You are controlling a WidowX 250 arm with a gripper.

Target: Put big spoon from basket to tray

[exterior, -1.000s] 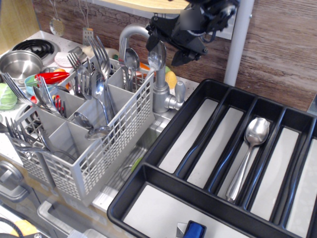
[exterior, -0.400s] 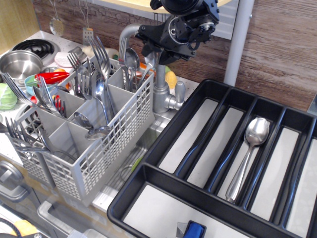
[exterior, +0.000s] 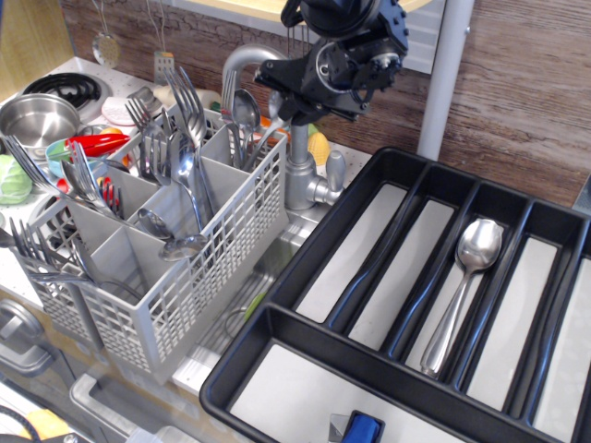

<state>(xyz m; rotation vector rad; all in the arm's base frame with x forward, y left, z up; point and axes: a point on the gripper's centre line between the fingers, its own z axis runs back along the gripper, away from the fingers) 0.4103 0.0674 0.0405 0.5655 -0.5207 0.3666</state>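
The grey lattice basket (exterior: 185, 268) stands at the left, holding forks and spoons upright. My black gripper (exterior: 294, 103) hangs over its back right compartment, beside the faucet. Its fingers (exterior: 277, 100) look spread around the top of a big spoon, whose bowl is hidden behind them. A slim tilted handle (exterior: 266, 136) shows just below. Another big spoon (exterior: 244, 107) stands just left of the gripper. The black tray (exterior: 369, 185) lies at the right, and one big spoon (exterior: 466, 277) lies in its middle long compartment.
A steel faucet (exterior: 300, 175) rises directly behind the basket's back corner, under the gripper. A white post (exterior: 441, 83) stands behind the tray. A steel pot (exterior: 37, 115) and coloured dishes are at the far left. A blue object (exterior: 362, 429) sits at the tray's front.
The gripper has moved left and down from beside the faucet to over the basket's back right compartment. It now covers the spoon bowl that showed there one second ago.
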